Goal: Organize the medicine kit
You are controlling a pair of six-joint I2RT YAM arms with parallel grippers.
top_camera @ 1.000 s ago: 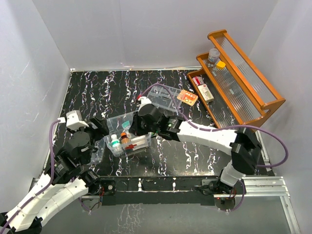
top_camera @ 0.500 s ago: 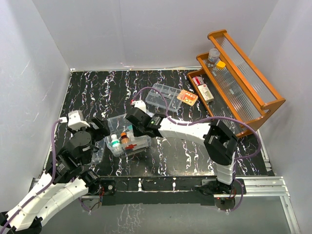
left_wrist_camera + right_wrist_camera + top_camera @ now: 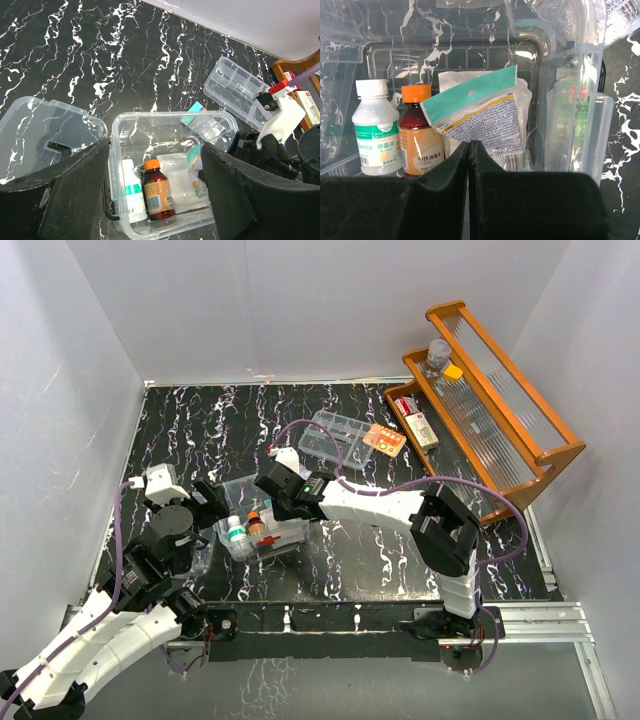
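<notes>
The medicine kit (image 3: 290, 532) is a clear box standing open near the front left. In it stand a white bottle (image 3: 374, 131) and a brown bottle with an orange cap (image 3: 418, 135), with flat clear packets to the right of them. Its clear lid (image 3: 35, 125) with a black handle lies on the table to its left. My right gripper (image 3: 470, 144) reaches into the box and is shut on the corner of a teal-topped packet (image 3: 480, 112); in the top view this gripper (image 3: 268, 504) is over the box's far side. My left gripper (image 3: 154, 147) is open and empty, hovering over the box's near left side.
A clear compartment organizer (image 3: 330, 437) and an orange packet (image 3: 385, 439) lie behind the box. The orange-brown wooden rack (image 3: 500, 400) stands at the right with a bottle and small boxes on it. White walls close in the table.
My right arm has folded and swung left, carrying its gripper and the packet further over and down into the box. My left gripper has shifted slightly.
</notes>
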